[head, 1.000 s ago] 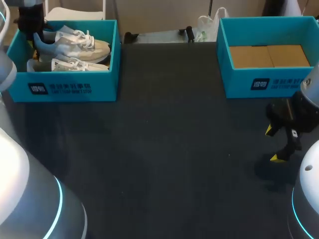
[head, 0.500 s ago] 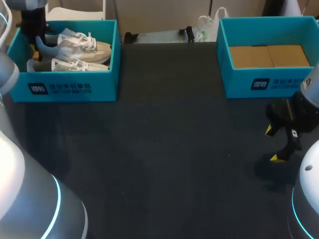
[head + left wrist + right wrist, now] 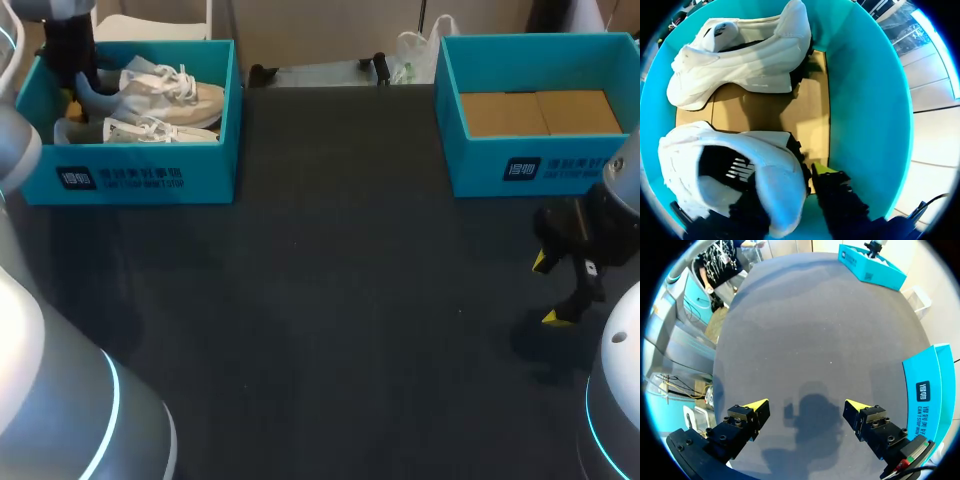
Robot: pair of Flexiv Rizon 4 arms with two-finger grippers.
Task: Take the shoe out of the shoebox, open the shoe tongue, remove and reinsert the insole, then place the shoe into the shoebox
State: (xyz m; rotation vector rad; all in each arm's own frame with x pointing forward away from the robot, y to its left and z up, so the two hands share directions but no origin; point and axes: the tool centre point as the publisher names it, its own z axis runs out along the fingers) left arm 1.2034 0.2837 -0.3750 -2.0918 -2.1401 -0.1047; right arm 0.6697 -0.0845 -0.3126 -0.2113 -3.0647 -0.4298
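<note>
A teal shoebox at the table's far left holds two white shoes. The shoe further back lies with its heel at my left gripper, which stands inside the box. In the left wrist view this shoe has its heel collar at my left gripper, and the second shoe lies on its side ahead on the cardboard floor. The shoe hides much of the gripper. My right gripper hangs open and empty over the bare table at the right, also seen as the right gripper.
A second teal box with a cardboard floor stands at the far right, close behind my right gripper; its wall shows beside that gripper. The dark table mat stretches between the two boxes.
My left arm and the heel of the rear shoe have shifted slightly right and down inside the box. The right arm has not moved.
</note>
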